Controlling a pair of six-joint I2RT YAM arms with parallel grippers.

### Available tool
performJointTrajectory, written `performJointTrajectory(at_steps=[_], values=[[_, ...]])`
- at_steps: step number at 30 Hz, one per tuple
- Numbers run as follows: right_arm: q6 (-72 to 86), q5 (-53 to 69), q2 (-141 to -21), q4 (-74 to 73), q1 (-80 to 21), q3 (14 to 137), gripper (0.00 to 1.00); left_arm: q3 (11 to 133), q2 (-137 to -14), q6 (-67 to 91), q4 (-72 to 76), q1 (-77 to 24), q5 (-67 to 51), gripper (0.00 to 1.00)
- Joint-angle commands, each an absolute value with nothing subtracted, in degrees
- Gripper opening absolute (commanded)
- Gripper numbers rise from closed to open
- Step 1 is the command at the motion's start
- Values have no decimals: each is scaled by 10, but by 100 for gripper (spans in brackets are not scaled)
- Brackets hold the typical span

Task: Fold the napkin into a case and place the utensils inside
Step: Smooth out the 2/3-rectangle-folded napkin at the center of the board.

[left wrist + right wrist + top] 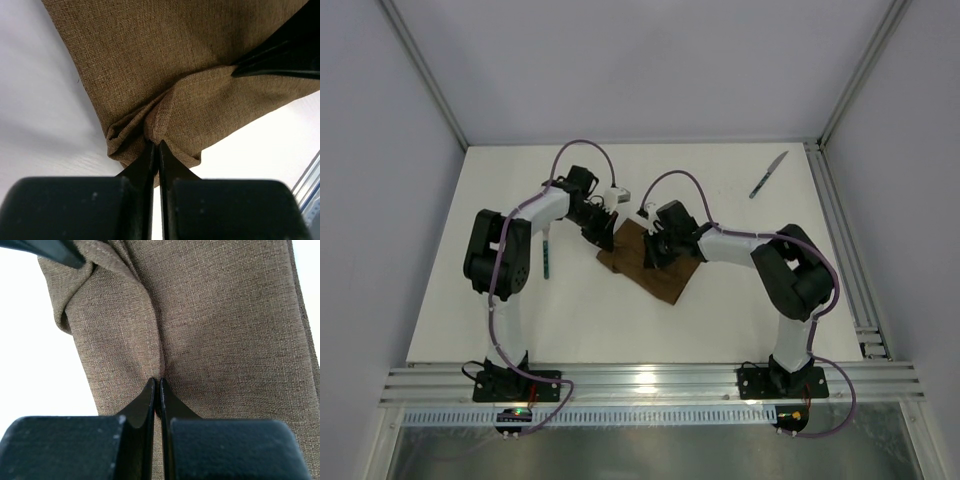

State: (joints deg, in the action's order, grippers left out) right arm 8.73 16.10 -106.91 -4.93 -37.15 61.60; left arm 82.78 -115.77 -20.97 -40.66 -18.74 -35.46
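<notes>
Now Both Grippers Pinch the Napkin for the Fold

Nearest the arm bases runs the white desk [620, 330]. Just beyond, at mid-frame, the napkin [660, 272] lies as a part-folded brown oblong slanting down to the right. The right gripper [156, 381] is closed tight on a raised crease within the cloth. The left gripper [156, 144], at the napkin's upper-left end, is closed on a bunched corner where the fabric crumples.

To fold well from here, both should probably lift only a little and travel together at an even pace. That would keep the cloth taut between them, so the carried edge can be laid down parallel to the long side. The crumpled corner may drag extra layers along, so a cleaner grip on a single layer could be wise.

Farther up, the fork [547, 256] lies left of centre, apart from the cloth. The knife [769, 174] rests at upper right, well apart. Neither is yet inside any case.
</notes>
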Motion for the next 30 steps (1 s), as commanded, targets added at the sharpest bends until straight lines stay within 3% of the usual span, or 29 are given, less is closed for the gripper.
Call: performJointTrajectory(at_steps=[1, 7, 13, 16, 21, 24, 30], values=[[66, 171, -1075, -55, -367, 631, 6, 826, -1135, -171, -372, -188, -372, 0], [69, 147, -1042, -62, -365, 641, 34, 831, -1149, -129, -368, -187, -367, 0], [134, 80, -966, -26, -366, 628, 43, 836, -1159, -105, -367, -186, -358, 0], [175, 66, -948, 25, -375, 604, 41, 835, -1162, -97, -365, -186, -358, 0], [228, 138, -996, 83, -395, 606, 10, 836, -1165, -91, -359, -186, -355, 0], [277, 168, -1036, 144, -397, 599, 4, 833, -1165, -87, -356, -186, -354, 1], [325, 186, -1104, 172, -395, 599, 4, 831, -1160, -87, -350, -187, -349, 12]])
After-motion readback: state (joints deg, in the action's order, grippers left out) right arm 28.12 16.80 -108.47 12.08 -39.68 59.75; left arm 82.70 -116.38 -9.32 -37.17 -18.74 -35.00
